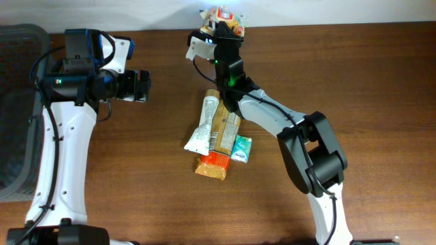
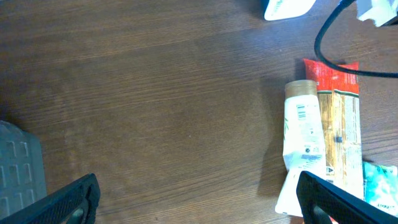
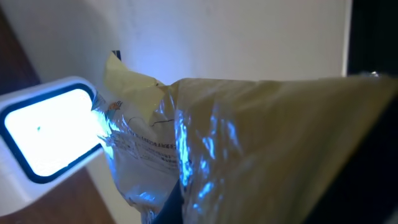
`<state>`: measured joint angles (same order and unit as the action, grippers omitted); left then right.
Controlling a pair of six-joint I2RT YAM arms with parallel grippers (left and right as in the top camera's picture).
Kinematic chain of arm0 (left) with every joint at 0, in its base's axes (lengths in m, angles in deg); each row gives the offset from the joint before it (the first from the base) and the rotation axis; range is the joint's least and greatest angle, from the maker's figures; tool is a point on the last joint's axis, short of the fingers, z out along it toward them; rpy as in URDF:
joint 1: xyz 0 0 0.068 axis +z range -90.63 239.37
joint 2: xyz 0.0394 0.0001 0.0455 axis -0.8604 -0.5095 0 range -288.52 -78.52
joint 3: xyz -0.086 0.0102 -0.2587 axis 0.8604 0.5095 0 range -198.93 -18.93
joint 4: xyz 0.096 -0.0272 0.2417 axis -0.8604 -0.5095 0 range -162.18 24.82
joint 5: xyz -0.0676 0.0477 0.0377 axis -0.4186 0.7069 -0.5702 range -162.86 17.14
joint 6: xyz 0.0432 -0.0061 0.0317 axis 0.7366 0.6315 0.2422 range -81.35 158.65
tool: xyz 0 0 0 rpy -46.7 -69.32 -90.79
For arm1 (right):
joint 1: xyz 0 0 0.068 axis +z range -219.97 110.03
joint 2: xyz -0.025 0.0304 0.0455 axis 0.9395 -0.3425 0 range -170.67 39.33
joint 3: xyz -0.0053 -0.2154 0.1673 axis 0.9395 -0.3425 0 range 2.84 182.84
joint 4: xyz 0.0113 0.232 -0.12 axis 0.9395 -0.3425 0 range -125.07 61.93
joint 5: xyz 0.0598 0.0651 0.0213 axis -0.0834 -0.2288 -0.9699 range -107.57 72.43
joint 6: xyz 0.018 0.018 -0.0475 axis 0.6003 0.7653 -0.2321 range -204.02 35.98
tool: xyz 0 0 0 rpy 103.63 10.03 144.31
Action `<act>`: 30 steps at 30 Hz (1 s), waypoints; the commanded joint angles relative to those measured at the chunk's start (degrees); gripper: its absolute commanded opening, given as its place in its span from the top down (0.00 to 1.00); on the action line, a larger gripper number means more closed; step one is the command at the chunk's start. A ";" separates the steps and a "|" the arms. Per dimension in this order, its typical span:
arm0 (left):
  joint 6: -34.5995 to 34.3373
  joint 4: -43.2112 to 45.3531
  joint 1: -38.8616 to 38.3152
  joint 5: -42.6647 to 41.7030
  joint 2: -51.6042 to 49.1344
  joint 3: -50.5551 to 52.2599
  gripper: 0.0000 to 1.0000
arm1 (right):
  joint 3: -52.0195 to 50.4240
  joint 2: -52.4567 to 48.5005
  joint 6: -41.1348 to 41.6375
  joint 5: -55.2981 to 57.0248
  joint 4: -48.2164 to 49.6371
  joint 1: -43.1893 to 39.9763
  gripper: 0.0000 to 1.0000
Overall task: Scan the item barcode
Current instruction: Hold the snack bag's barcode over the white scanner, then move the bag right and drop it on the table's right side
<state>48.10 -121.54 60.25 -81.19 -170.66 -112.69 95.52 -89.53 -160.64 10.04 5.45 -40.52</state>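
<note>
Your left arm (image 1: pixel 61 150) wears white shells over black joints, with a black cable looped along it and a green light. Your right arm (image 1: pixel 272 114) matches, green light included. The left gripper (image 1: pixel 142 86) has black fingers (image 2: pixel 68 202).

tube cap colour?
Tan cap on the white tube; clearest in the left wrist view.

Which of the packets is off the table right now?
The shiny foil packet, clamped in the right gripper beside the glowing scanner. The white tube, tan packet, teal packet and orange packet lie piled on the table.
</note>
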 commanded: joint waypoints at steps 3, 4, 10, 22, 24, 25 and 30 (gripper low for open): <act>0.74 0.09 0.31 -0.17 0.44 -0.68 0.01 | 1.09 0.70 -4.74 1.40 1.44 -0.04 0.96; 0.74 0.09 0.31 -0.17 0.44 -0.68 0.01 | 1.09 0.70 -5.07 1.40 1.44 -0.07 0.96; 0.74 0.09 0.31 -0.17 0.44 -0.68 0.01 | 1.09 0.72 -5.03 5.40 1.44 0.00 0.96; 0.74 0.09 0.31 -0.17 0.44 -0.68 0.01 | 1.09 30.18 35.67 4.72 -39.87 1.36 0.96; 0.74 0.09 0.31 -0.17 0.44 -0.68 0.01 | 1.09 36.92 48.70 -2.40 -51.54 -0.31 0.96; 0.74 0.09 0.31 -0.17 0.44 -0.68 0.01 | 1.09 41.75 59.39 -10.73 -59.49 -3.50 0.96; 0.74 0.09 0.31 -0.17 0.44 -0.68 0.01 | 1.09 51.63 78.49 -47.32 -81.11 -30.34 0.96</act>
<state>48.10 -121.56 60.25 -81.22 -170.66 -112.69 96.68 -40.07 -95.77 -15.49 -71.29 -59.27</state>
